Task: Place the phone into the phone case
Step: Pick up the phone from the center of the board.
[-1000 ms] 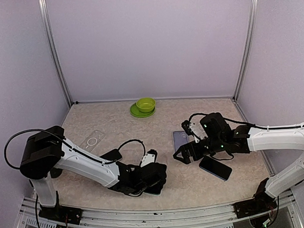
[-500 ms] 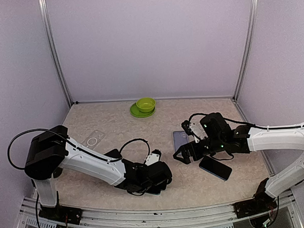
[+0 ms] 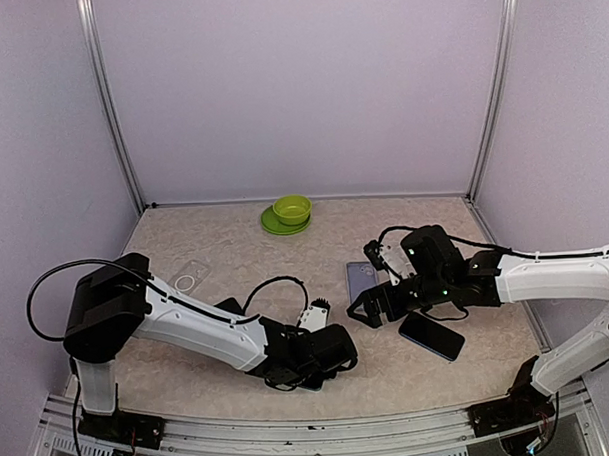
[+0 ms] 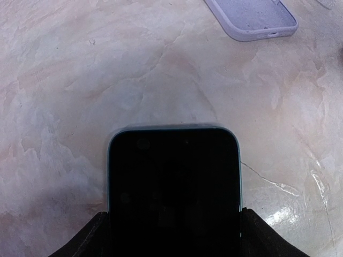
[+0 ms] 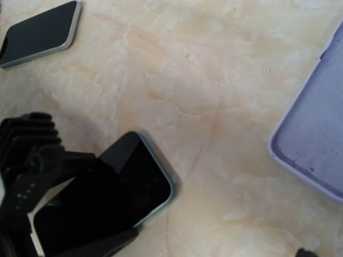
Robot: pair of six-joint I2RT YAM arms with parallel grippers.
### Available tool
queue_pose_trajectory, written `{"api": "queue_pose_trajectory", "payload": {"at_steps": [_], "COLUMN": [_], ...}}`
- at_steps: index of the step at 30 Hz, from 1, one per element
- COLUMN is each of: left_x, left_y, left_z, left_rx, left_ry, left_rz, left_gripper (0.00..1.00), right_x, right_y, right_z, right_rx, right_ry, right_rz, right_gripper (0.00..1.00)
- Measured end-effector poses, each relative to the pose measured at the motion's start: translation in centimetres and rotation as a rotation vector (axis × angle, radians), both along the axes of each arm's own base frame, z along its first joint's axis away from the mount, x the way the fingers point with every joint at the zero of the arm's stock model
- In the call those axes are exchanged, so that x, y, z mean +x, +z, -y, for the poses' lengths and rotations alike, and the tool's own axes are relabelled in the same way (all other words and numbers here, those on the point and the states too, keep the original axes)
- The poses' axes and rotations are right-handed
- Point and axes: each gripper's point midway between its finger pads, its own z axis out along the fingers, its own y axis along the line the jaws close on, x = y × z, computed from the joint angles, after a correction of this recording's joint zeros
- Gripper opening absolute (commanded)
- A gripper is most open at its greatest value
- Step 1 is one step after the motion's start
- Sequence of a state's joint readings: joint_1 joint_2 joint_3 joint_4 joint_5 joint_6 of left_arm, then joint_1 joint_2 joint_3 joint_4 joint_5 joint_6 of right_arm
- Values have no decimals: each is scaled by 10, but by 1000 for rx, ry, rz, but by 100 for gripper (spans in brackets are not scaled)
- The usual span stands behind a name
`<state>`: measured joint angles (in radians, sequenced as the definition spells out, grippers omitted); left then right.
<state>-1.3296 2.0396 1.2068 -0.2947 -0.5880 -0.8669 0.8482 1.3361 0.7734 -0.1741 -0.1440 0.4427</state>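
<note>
The job was only partly done: the phone [image 4: 172,182] was being gripped but not yet seated in any case. The left pincer [image 4: 174,225] held it by its long edges, one dark finger pressed against each side at the bottom of the left wrist frame, with the black screen facing up and a thin teal rim showing. The phone lay on the table [image 3: 235,240], at the lower centre of the top view. The lavender case [image 4: 252,19] lay open side up and empty toward the upper right of the left wrist frame, well apart from the phone. What appeared to be left was carrying the phone across, lining it up with a case and pressing it in. The right pincer [image 3: 370,308] hovered just beside the lavender case; it was spread open. A second dark phone [image 3: 431,336], a third phone [image 5: 40,32] and a clear case [image 3: 186,282] also lay on the table. No brand, label or writing could be read anywhere.
</note>
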Motion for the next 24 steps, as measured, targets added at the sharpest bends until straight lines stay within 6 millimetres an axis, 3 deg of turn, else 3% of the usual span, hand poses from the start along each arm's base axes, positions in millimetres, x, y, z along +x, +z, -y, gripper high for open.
{"api": "queue_pose_trajectory", "payload": {"at_steps": [4,12,24], "left_x": [0,0,-17], "left_y": [0,1,5], "left_z": [-1,-2,-23], "left_rx": [0,-12,14], "left_ry": [3,-1,-71], "left_rz": [1,23,53], "left_gripper": [65,66,66], "right_x": [0,0,-6], "right_y": [1,2,-5], "right_z": [0,0,-5], "right_rx": [2,2,11], "right_ry": [-2,-2,32], "right_rz": [5,6,-31], "right_gripper": [100,100,100]}}
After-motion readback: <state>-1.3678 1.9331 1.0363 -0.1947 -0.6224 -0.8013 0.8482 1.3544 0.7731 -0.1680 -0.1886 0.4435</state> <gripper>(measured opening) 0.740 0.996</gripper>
